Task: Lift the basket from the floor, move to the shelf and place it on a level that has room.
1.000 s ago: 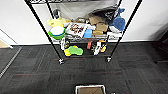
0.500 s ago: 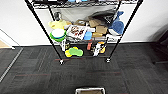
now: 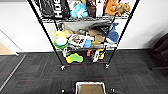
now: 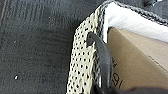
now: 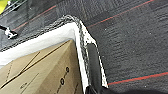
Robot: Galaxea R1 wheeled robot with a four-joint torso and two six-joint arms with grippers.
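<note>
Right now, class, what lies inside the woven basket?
A brown cardboard box fills the basket, against its white lining. The box covers the basket's bottom, so anything beneath stays unseen.

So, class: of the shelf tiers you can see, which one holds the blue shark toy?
The middle tier, where the blue shark toy sits at its right end; the tier above holds the orange plush, and the bottom tier holds the yellow-green items.

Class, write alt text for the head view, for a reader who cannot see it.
A tall black wire rack on castors stands against a white wall, its tiers crowded with toys, boxes and packets. Dark charcoal carpet tiles stretch in front of it. At the picture's near edge sits a cream-white woven basket holding a brown cardboard box.
</note>
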